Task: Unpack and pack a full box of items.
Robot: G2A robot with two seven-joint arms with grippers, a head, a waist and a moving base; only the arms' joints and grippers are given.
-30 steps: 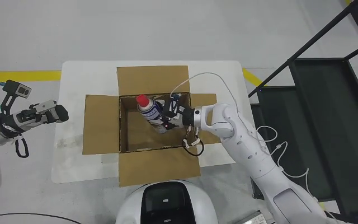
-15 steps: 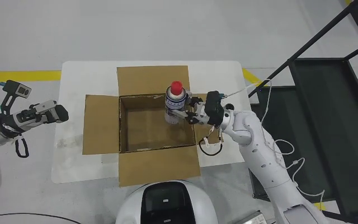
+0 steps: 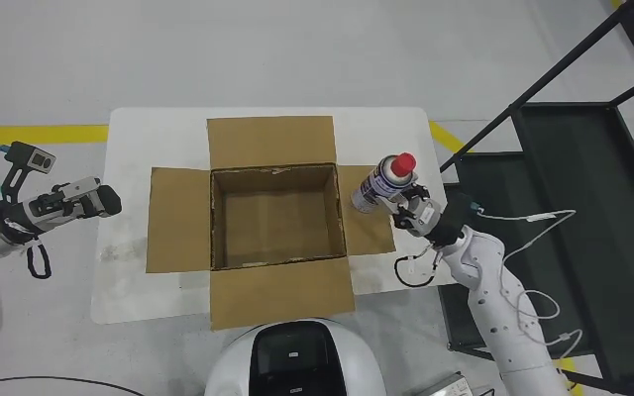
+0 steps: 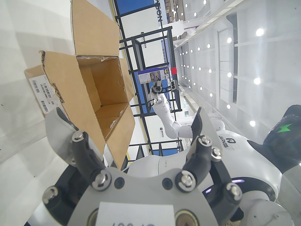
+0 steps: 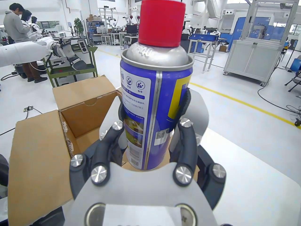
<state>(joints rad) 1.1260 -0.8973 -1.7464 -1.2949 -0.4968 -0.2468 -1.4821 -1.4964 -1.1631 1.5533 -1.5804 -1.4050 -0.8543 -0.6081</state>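
An open cardboard box stands mid-table with all flaps spread; inside I see bare cardboard floor. My right gripper is shut on a blue spray can with a red cap, held upright above the box's right flap. In the right wrist view the fingers clamp the lower half of the can, with the box behind it. My left gripper hovers off the table's left edge, open and holding nothing. From the left gripper I see the box and, beyond it, the can.
The white table has bare room left and right of the box. A black metal stair frame stands close by the table's right side, near the right arm. A loose cable hangs from that arm.
The right gripper has lifted the spray can out of the box and carried it rightward over the right flap. The left arm has not moved.
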